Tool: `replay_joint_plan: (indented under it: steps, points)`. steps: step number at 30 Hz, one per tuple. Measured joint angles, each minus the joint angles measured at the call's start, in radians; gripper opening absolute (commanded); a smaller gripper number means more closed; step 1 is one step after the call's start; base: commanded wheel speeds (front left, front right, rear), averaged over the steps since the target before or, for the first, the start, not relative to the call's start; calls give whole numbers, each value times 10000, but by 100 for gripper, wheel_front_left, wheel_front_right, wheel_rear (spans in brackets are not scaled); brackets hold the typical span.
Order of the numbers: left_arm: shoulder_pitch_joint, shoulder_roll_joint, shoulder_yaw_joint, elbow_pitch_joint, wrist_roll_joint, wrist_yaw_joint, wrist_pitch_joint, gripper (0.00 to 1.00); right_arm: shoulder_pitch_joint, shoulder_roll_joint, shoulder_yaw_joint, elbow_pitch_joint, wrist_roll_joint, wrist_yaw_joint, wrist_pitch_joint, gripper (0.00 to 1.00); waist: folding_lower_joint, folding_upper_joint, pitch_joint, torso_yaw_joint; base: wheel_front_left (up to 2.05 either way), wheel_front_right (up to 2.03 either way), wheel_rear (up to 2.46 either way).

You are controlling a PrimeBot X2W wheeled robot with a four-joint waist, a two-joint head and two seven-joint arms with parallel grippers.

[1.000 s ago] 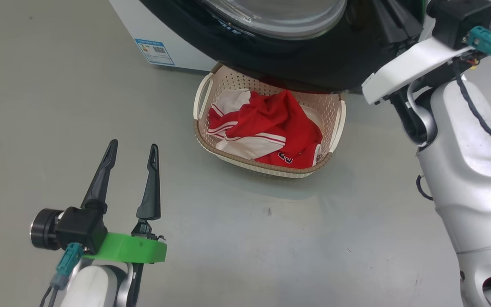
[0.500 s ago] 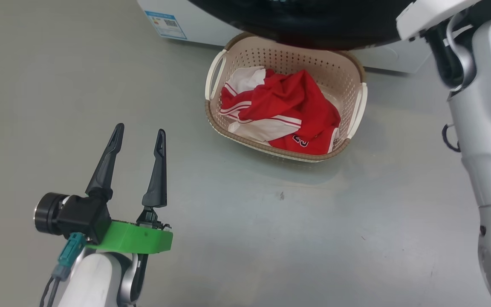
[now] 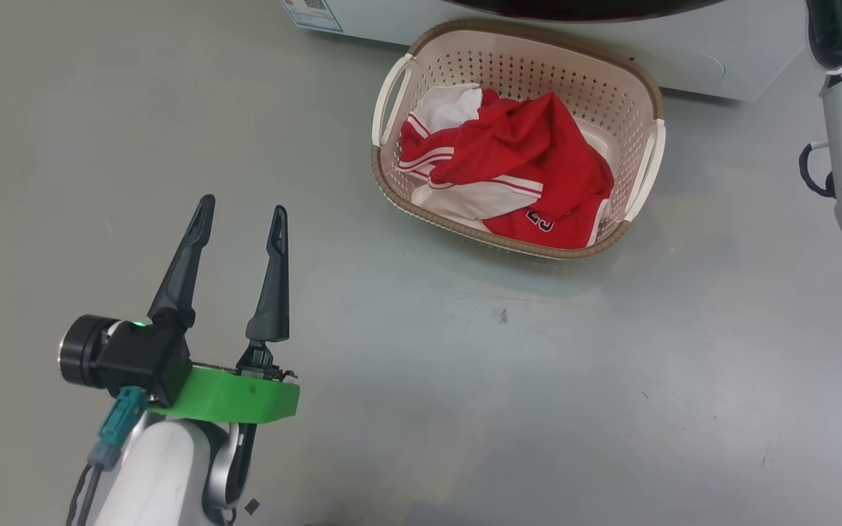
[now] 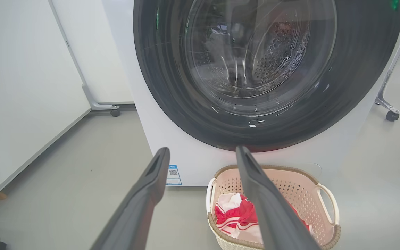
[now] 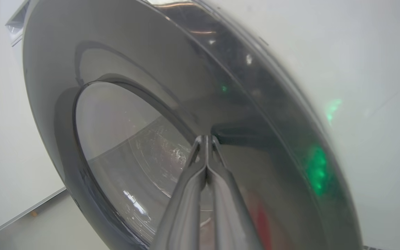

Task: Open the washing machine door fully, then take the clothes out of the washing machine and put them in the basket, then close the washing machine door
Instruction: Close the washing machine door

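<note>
Clothes (image 3: pixel 516 146) hide most basket (image 3: pixel 531 250) floor; left gripper (image 3: pixel 243 205) wide (right gripper (image 5: pixel 206 138) pinched together).

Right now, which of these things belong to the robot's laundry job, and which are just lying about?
Job: washing machine, washing machine door, clothes in the basket, right gripper shut at the door, left gripper open.
Lying about: white wheeled panel, wheeled metal stand leg.
</note>
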Motion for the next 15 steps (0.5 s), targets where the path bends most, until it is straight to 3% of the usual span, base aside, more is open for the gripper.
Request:
replay_joint_plan:
  steps: [15]
  points:
    - [-323,-33,61,17,12,0,-2,100,-375,236,261,1072,176,94,-470,0,0,0,131,-180,0,0,0]
